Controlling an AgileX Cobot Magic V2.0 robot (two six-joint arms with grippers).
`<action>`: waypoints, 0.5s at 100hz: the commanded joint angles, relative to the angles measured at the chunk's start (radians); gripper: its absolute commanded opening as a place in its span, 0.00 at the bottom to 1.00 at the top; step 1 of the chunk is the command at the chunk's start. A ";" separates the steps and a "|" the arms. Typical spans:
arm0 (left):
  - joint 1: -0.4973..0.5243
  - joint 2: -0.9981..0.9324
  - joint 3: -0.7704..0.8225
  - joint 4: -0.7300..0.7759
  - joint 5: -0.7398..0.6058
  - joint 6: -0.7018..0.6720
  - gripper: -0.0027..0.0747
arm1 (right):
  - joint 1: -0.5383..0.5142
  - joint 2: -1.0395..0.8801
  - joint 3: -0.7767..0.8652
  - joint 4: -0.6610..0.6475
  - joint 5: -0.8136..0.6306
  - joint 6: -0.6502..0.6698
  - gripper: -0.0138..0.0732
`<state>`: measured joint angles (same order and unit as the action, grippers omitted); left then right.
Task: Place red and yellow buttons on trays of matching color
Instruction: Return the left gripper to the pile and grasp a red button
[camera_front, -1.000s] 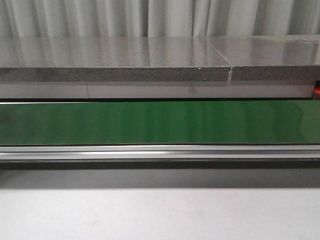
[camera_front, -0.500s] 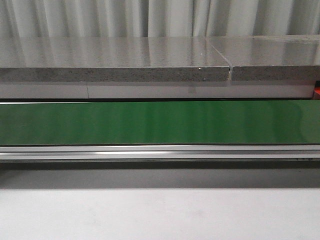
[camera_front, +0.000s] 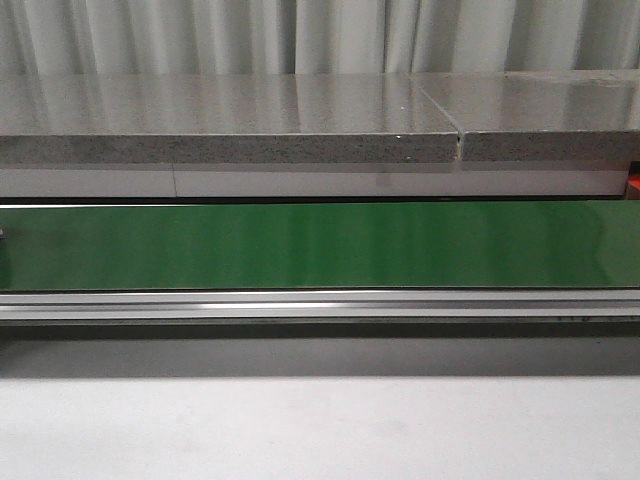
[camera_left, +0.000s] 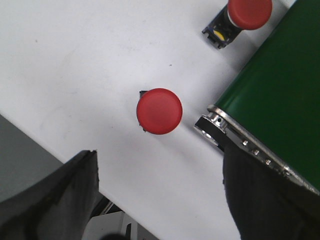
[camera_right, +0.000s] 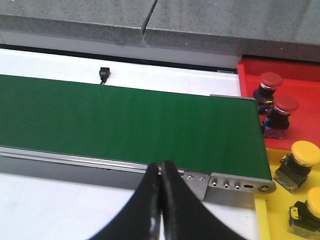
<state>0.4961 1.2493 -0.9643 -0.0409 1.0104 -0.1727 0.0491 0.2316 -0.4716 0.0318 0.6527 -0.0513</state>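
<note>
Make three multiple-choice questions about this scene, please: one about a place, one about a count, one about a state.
1. Where do the two yellow buttons stand?
A. on the green belt
B. on the yellow tray
C. on the red tray

2. How many red buttons does the left wrist view show?
A. two
B. none
C. four

3. How is the right gripper?
A. wide open
B. holding a button
C. shut and holding nothing

Answers:
1. B, both sit on the yellow tray beside the end of the green belt.
2. A, one red button lies near the middle, another at the edge.
3. C, its fingertips meet with nothing between them.
</note>
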 joint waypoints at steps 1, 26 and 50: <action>0.007 0.014 -0.021 -0.039 -0.048 -0.011 0.68 | 0.004 0.011 -0.023 -0.007 -0.070 -0.009 0.08; 0.007 0.147 -0.021 -0.073 -0.086 -0.011 0.68 | 0.004 0.011 -0.023 -0.007 -0.070 -0.009 0.08; 0.007 0.242 -0.021 -0.075 -0.119 -0.011 0.68 | 0.004 0.011 -0.023 -0.007 -0.070 -0.009 0.08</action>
<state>0.5024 1.4959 -0.9643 -0.0973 0.9258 -0.1733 0.0491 0.2316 -0.4716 0.0318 0.6527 -0.0513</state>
